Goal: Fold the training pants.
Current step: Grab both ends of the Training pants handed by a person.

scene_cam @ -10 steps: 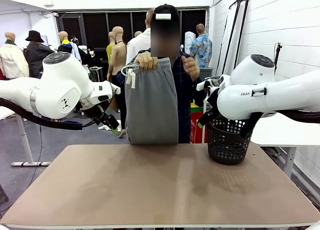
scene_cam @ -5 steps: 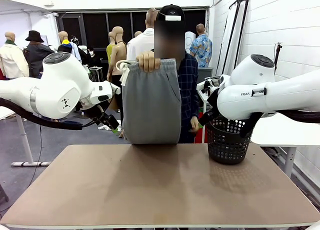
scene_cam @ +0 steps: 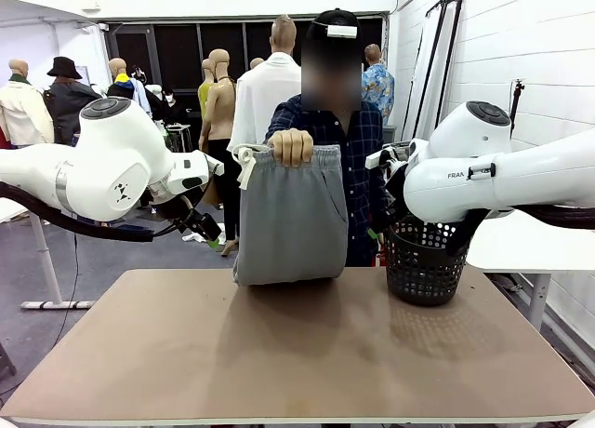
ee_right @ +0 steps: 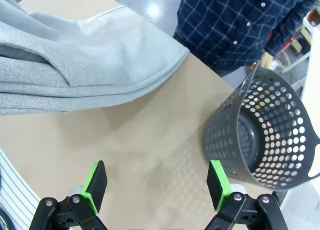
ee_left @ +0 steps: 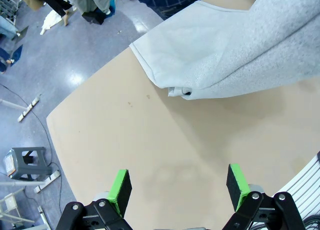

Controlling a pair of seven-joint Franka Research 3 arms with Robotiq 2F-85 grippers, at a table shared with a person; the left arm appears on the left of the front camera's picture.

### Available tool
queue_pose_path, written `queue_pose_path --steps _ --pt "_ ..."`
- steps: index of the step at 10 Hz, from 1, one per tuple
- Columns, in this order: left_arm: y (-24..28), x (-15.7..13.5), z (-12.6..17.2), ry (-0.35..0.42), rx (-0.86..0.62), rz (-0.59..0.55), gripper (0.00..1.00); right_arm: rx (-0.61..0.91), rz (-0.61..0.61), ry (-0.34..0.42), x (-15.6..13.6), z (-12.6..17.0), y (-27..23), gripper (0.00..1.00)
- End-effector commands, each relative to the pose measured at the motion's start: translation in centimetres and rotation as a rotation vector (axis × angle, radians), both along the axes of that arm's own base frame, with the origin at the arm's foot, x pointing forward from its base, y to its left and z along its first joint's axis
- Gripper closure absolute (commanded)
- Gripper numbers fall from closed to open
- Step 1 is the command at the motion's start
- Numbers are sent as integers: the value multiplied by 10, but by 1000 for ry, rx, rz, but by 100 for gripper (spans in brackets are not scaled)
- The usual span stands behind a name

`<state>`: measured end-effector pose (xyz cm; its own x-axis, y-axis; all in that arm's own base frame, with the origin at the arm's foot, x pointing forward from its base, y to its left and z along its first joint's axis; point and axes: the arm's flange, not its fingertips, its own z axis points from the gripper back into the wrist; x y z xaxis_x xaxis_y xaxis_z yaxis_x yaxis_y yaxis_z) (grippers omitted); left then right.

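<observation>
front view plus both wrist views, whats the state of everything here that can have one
training pants, held up by the waistband, lower end resting on the table
person's hand, closed on the waistband
basket, upright on the table, looks empty
left gripper, open, holding nothing, above the table
right gripper, open, holding nothing, above the table near the basket

Grey training pants hang folded, lower end resting on the table.

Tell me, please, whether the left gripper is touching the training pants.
Apart. The left wrist view shows a stretch of bare table between the left gripper's green pads and the training pants.
</observation>
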<state>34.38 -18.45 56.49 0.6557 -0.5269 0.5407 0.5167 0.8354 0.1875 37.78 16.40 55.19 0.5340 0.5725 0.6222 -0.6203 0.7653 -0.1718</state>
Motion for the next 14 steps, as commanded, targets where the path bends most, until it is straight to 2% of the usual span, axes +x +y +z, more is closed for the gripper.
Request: queue_pose_path --steps 1,6,7,9,12,14 --pt "1 0 0 -2 4 -9 0 2 0 0 0 0 -1 0" --pt "0 0 0 0 0 0 0 0 0 0 0 0 0 0" --pt "0 1 0 2 15 -26 0 -6 23 -5 1 0 0 0" --pt "2 1 4 -10 63 -125 0 -38 105 -32 3 3 -4 0" --pt "6 -1 11 -36 165 -343 0 -69 323 -86 8 6 -11 0" --pt "8 -1 16 -26 254 -474 0 -105 480 -114 13 6 -13 0"
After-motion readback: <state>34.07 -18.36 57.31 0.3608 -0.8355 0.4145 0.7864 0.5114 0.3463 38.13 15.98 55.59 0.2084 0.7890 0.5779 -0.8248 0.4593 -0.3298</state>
